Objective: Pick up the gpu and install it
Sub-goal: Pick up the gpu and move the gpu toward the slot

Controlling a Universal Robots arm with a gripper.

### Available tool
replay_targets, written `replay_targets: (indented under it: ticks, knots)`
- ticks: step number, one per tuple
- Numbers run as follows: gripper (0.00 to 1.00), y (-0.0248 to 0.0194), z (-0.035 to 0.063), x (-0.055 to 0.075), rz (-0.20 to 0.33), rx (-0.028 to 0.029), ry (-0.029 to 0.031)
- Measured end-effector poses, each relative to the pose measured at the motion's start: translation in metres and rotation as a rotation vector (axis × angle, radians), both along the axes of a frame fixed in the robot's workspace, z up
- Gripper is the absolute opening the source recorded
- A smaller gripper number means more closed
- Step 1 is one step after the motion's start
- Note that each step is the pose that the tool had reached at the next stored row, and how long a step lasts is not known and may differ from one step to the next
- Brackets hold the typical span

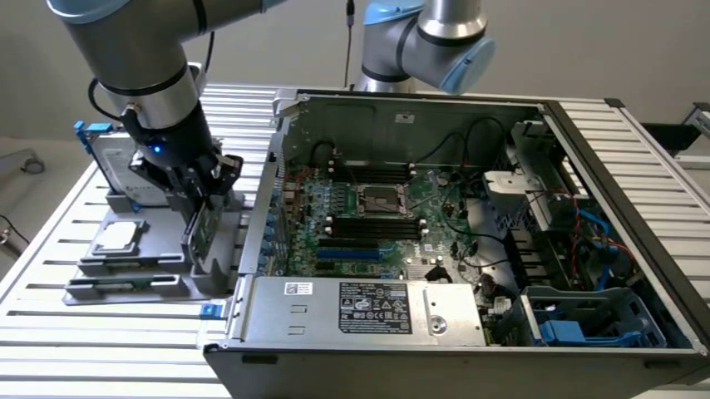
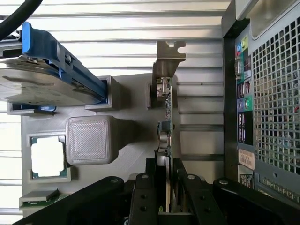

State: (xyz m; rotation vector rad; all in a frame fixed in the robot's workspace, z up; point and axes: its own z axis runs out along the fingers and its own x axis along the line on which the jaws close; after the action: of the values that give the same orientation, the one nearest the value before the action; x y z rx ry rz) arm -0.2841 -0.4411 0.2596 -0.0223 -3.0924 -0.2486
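When viewed from outside, reads first as a slatted metal worktop (image 1: pixel 111 341) carrying an opened computer case (image 1: pixel 367 108), with motherboard (image 1: pixel 377 216) and cabling laid bare. Gives the case's inside in the exterior view, and its perforated, port-lined rear panel (image 2: pixel 272 93) in the wrist view.

Reaching down on the exterior view's left of the case: grey robot arm (image 1: pixel 145 66). Below it, alongside the case, a grey holder (image 1: pixel 145 278) with a separate pocket for each part. Well apart from the case, at the holder's far end: silver hard drive (image 1: pixel 111 158) with blue rails, standing on edge.

Nearest the case, upright in the holder's slot: the gpu (image 2: pixel 167 124). Partly masked by the arm's end from outside; shown edge-on from the wrist, green board and black cover as one thin line. Long axis running parallel to the case's rear panel, silver bracket (image 2: pixel 168 56) at one end.

Farther from the case than the card: a ribbed grey block (image 2: pixel 89 139), then a square silver processor (image 2: pixel 47 156) flat in its pocket.

Smallest, the tool (image 2: pixel 165 171): black fingers pressed one against each face of the gpu, pinching it around the middle of its length.
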Motion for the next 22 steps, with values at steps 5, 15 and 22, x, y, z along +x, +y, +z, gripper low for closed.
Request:
replay_targets:
  ticks: [5, 15, 22]
  knots:
    - [0.26, 0.0000, 0.0004, 0.0001, 0.002, 0.0074, 0.0000]
    - [0.26, 0.0001, -0.0016, 0.0000, 0.002, 0.0011, 0.0001]
    - [0.26, 0.0000, -0.0027, 0.0000, 0.002, -0.0337, 0.0022]
